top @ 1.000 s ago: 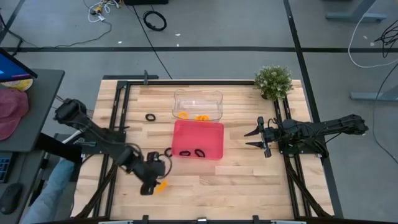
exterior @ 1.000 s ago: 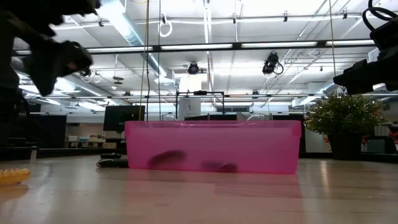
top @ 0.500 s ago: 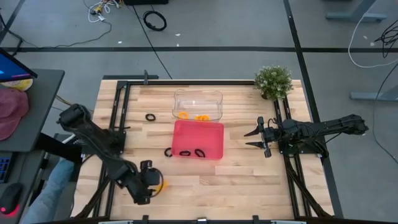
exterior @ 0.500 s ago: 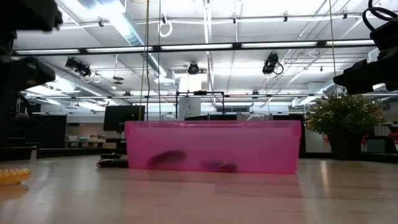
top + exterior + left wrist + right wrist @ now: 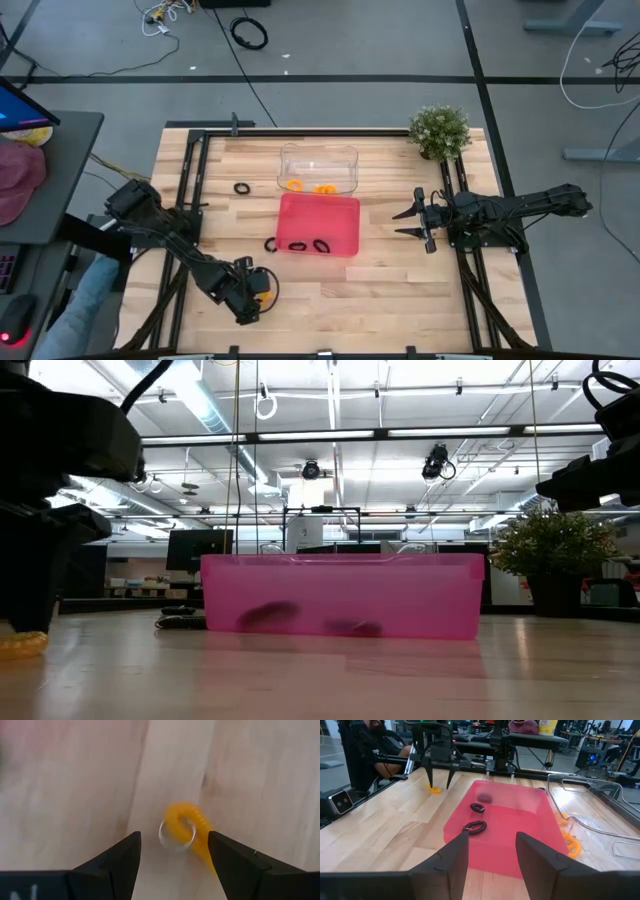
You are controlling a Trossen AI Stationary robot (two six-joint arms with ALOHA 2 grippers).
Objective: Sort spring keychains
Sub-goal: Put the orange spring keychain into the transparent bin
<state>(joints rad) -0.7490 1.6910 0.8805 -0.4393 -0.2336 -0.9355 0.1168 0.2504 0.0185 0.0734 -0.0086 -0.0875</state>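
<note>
An orange spring keychain lies flat on the wooden table near its front left. My left gripper is open and points down over it, one finger on either side; I see no touch. It also shows in the right wrist view and the low view. Two black keychains lie in the pink tray. Two more black ones lie on the table, one beside the tray and one farther back. My right gripper waits open, right of the tray.
A clear container behind the pink tray holds orange keychains. A potted plant stands at the far right corner. Black rails run along both table sides. A person sits beyond the table's left side.
My left gripper has swung over the front left of the table and come down over the orange keychain, so that its fingers now stand low on either side of it. The keychain has stayed where it was.
</note>
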